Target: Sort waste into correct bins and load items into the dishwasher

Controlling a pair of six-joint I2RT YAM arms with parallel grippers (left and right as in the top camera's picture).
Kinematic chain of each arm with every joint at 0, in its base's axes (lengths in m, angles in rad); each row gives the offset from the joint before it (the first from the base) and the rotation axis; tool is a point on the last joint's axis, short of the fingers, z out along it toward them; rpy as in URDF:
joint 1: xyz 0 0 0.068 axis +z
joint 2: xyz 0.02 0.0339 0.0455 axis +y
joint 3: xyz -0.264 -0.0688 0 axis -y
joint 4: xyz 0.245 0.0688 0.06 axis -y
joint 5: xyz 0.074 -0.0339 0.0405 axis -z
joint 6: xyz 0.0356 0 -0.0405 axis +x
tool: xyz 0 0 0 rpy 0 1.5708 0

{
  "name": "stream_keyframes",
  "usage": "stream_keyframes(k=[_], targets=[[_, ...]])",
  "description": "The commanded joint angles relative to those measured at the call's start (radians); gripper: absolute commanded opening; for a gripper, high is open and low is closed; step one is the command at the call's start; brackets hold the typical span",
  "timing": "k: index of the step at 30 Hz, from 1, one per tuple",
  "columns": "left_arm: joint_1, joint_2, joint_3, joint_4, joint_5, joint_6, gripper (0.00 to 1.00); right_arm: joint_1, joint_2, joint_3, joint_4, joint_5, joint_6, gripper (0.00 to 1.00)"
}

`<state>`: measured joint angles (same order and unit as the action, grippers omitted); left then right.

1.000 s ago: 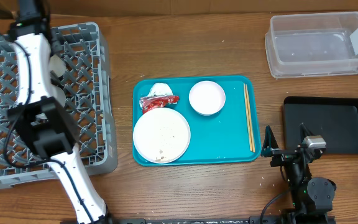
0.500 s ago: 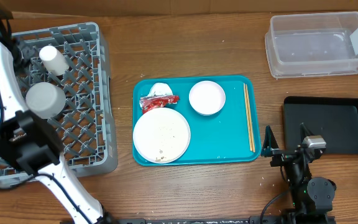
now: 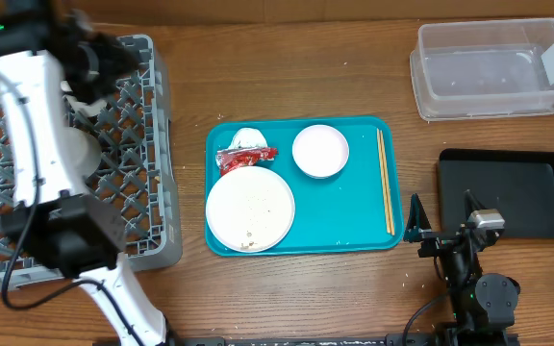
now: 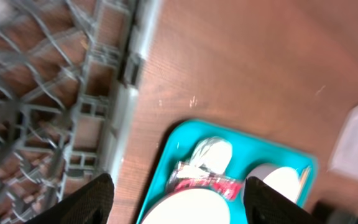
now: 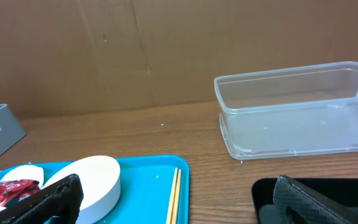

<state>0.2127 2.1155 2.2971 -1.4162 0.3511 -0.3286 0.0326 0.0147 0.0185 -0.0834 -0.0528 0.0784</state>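
My left gripper (image 3: 97,60) hangs over the back of the grey dishwasher rack (image 3: 152,192), jaws open and empty. Its wrist view looks past the rack's edge (image 4: 73,93) to the teal tray. Under the left arm a pale grey-blue bowl (image 3: 83,154) shows in the rack; the small cup is mostly hidden. On the tray lie a white tissue (image 3: 248,137), a red wrapper (image 3: 246,157), a white plate (image 3: 250,210) with a few grains, a pinkish bowl (image 3: 320,151) and chopsticks (image 3: 385,183). My right gripper (image 3: 442,216) rests open at the front right, near the chopsticks (image 5: 175,193).
A clear tub (image 3: 493,67) stands at the back right. A black tray (image 3: 522,192) lies in front of it, just right of my right gripper. The teal tray (image 3: 354,226) sits mid-table between the rack and the bins.
My left arm swung out to the far left, then back over the rack towards the right, covering the cup and part of the bowl. Its jaws have opened. The right arm has not moved.
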Motion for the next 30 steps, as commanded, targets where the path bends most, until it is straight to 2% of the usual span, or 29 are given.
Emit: stream_keyframes(k=[1, 4, 9, 13, 17, 24, 27, 30], targets=[[-0.105, 0.069, -0.005, -0.035, -0.188, 0.028, 0.69, -0.004, -0.01, -0.011, 0.003, -0.001, 0.004, 1.0], [-0.154, 0.104, -0.005, -0.053, -0.289, -0.01, 0.69, -0.004, -0.01, -0.011, 0.003, -0.001, 0.004, 1.0], [-0.203, 0.157, -0.005, -0.079, -0.471, -0.158, 0.68, -0.004, -0.01, -0.011, 0.003, -0.001, 0.004, 1.0], [-0.206, 0.17, -0.005, -0.079, -0.542, -0.195, 0.69, -0.004, -0.01, -0.011, 0.003, -0.001, 0.004, 1.0], [-0.198, 0.17, -0.006, -0.081, -0.56, -0.196, 0.71, -0.004, -0.01, -0.011, 0.003, -0.001, 0.004, 1.0], [-0.207, 0.17, -0.114, -0.047, -0.488, -0.188, 0.68, -0.004, -0.01, -0.011, 0.003, -0.001, 0.004, 1.0], [-0.205, 0.17, -0.178, 0.0, -0.489, -0.188, 0.62, -0.004, -0.01, -0.011, 0.003, -0.001, 0.004, 1.0], [-0.2, 0.17, -0.216, 0.029, -0.488, -0.187, 0.46, -0.004, -0.01, -0.011, 0.003, -0.001, 0.004, 1.0]])
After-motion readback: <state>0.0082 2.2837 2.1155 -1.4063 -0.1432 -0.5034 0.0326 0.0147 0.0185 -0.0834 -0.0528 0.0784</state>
